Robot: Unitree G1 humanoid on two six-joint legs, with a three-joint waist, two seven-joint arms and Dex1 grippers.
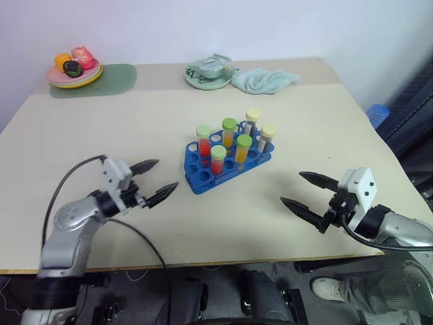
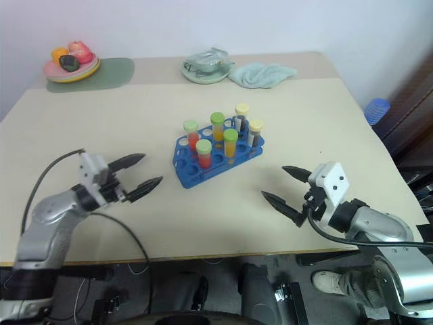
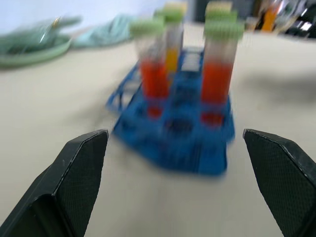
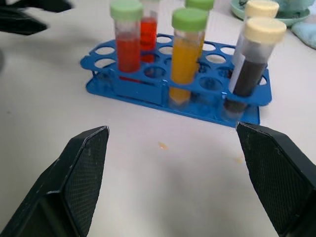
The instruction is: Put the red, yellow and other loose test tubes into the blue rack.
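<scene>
The blue rack [image 1: 203, 170] stands in the middle of the table and holds several upright test tubes. Two red tubes [image 1: 203, 143] and two yellow tubes [image 1: 229, 133] have green caps; two dark tubes [image 1: 267, 137] have cream caps. My left gripper [image 1: 157, 180] hovers open to the left of the rack, pointing at it, with nothing between its fingers. My right gripper [image 1: 302, 190] hovers open to the right of the rack, also empty. The right wrist view looks at the rack [image 4: 148, 88] from close by, and the left wrist view shows the rack [image 3: 187, 148] between the open fingers.
At the far left corner a plate of toy food [image 1: 74, 70] rests on a green mat [image 1: 111, 80]. A pale green dish [image 1: 210, 73] and a light blue cloth [image 1: 265, 79] lie at the far edge. A blue object [image 1: 379, 112] stands off the table's right side.
</scene>
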